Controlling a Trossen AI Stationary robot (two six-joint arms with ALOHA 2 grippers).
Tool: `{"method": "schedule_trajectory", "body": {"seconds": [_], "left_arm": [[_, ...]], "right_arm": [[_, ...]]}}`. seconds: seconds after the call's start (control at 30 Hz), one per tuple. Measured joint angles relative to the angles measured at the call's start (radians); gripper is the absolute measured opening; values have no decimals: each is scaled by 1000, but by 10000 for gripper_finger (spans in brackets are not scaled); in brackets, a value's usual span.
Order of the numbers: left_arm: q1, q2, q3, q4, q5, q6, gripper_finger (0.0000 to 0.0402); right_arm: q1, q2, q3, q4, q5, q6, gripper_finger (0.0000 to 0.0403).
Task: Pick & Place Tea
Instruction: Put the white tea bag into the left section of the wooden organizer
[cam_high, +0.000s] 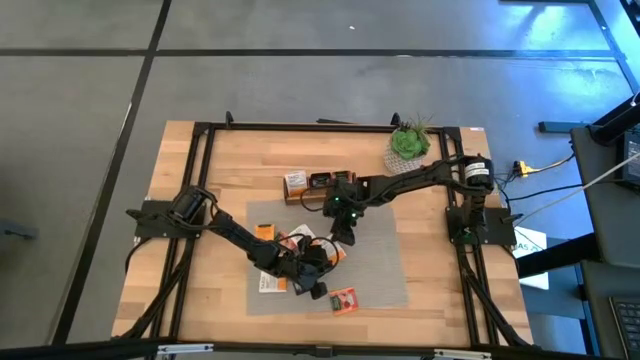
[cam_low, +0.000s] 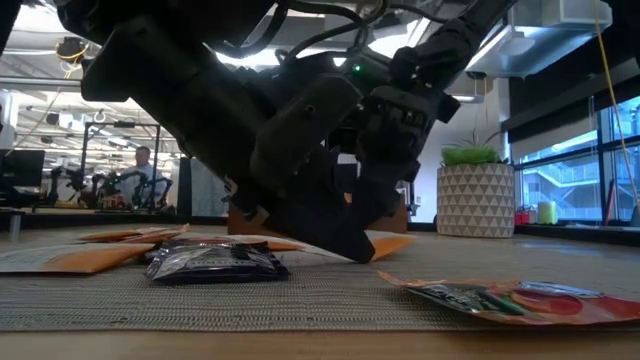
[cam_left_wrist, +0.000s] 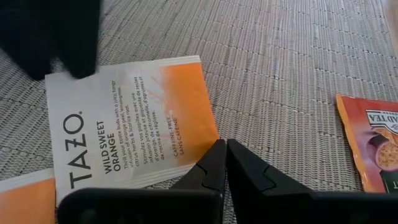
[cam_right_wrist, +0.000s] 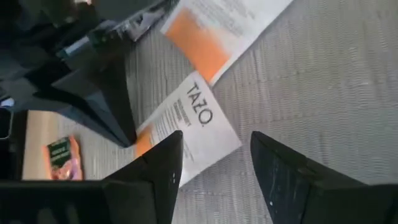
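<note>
Several flat tea sachets lie on the grey woven mat (cam_high: 385, 255). A white and orange sachet (cam_left_wrist: 124, 124), also in the right wrist view (cam_right_wrist: 196, 118), lies flat. My left gripper (cam_left_wrist: 225, 148) is shut, its tips down at that sachet's orange corner; from above it shows near the mat's middle (cam_high: 322, 272). My right gripper (cam_right_wrist: 214, 152) hovers open over the same sachet, a finger on either side of its near edge. A red and green sachet (cam_high: 344, 298) lies near the mat's front edge, and a black one (cam_low: 215, 262) shows in the low view. My left gripper sets its shut fingertips on the mat at the sachet's orange corner (cam_left_wrist: 211, 134), slanting down from the table's left. One finger (cam_left_wrist: 202, 171) lies over that corner's edge. I cannot tell whether the corner is caught between the fingers. The sachet lies flat on the mat.
The brown wooden tray (cam_high: 310, 185) stands beyond the mat toward the far edge, with a potted plant (cam_high: 408, 142) at the far right. More orange and white sachets (cam_high: 266, 232) lie on the mat's left part. A black frame runs around the table.
</note>
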Motion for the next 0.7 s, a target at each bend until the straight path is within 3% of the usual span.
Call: {"method": "schedule_trajectory", "body": {"seconds": [0.17, 0.37, 0.53, 0.7], "left_arm": [[0, 0, 0, -1, 3, 0, 10], [1, 0, 0, -2, 6, 0, 12], [1, 1, 0, -3, 8, 0, 9], [1, 1, 0, -3, 13, 4, 9]], "right_arm": [[0, 23, 0, 0, -91, 74, 191], [0, 23, 0, 25, -74, 97, 191], [-26, 23, 0, 13, -18, 212, 191], [-51, 23, 0, -15, -113, 267, 191]]}}
